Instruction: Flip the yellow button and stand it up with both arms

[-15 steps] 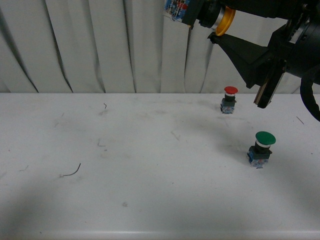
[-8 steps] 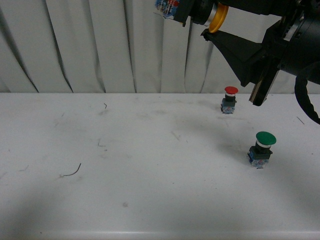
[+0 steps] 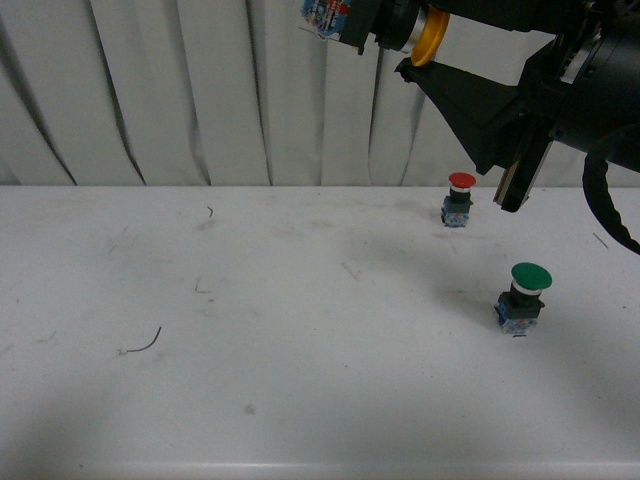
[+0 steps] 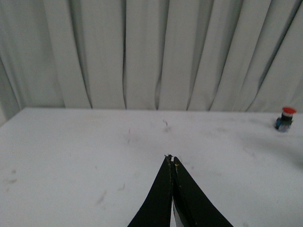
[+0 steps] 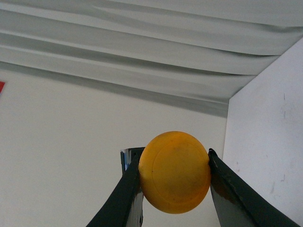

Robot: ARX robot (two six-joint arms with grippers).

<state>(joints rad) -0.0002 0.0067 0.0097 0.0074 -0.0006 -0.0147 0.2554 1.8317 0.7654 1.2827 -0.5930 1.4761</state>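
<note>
My right gripper [image 3: 412,52] is shut on the yellow button [image 3: 428,38] and holds it high above the back right of the white table [image 3: 300,330]. The button lies sideways in the air, with its yellow cap to the right and its contact block [image 3: 325,14] to the left. In the right wrist view the yellow cap [image 5: 174,171] is clamped between the two black fingers of the right gripper [image 5: 174,152]. My left gripper [image 4: 171,159] is shut and empty, above the table; it does not show in the front view.
A red-capped button [image 3: 459,198] stands at the back right of the table and also shows in the left wrist view [image 4: 285,118]. A larger green-capped button [image 3: 524,296] stands nearer, on the right. A white curtain [image 3: 200,90] hangs behind the table.
My right gripper has moved a little left with the yellow button in it. The red and green buttons have not moved.
</note>
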